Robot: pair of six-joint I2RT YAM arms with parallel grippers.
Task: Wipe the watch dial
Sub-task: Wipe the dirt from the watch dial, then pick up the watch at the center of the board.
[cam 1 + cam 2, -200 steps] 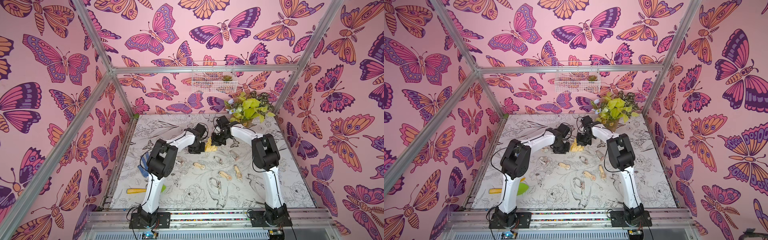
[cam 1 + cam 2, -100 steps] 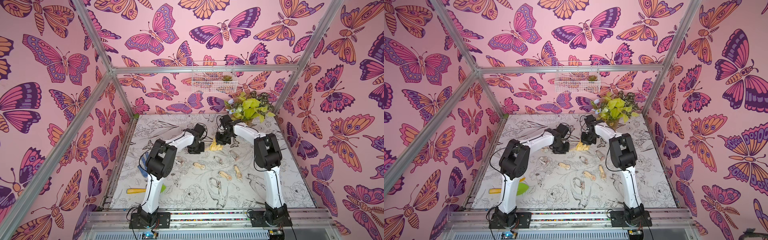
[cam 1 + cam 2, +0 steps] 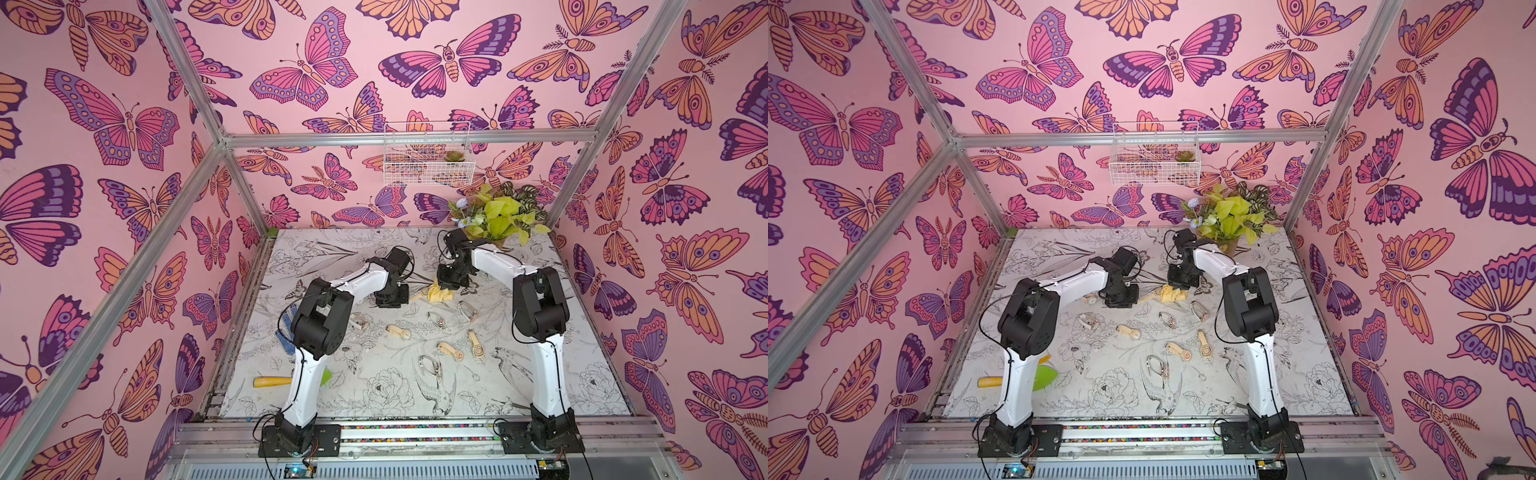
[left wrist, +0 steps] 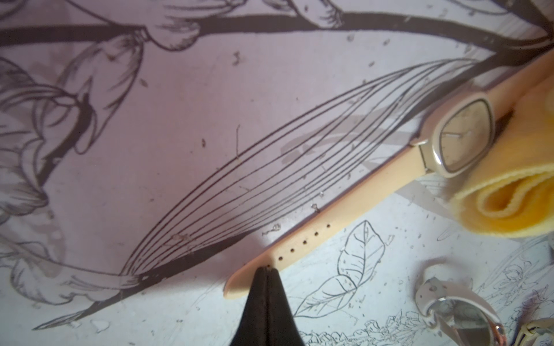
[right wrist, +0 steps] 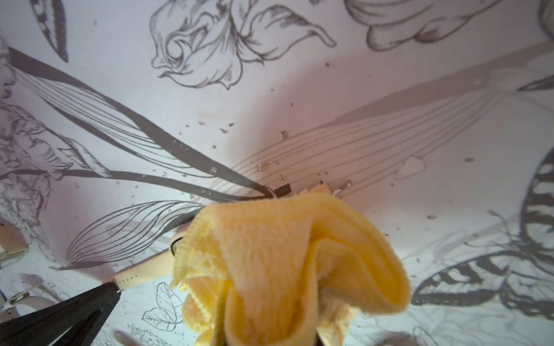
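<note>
Hiding far strap of watch (image 4: 458, 134), cloth (image 4: 509, 209) pinched in right fingers (image 3: 445, 286); left fingers (image 4: 265, 299) shut.

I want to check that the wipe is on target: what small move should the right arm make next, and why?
Probably slide the right gripper and its yellow cloth over onto the watch dial. In the left wrist view the dial is bare and the cloth lies beside it. The shut left gripper presses on the end of the beige strap, so the watch looks pinned for wiping.
</note>
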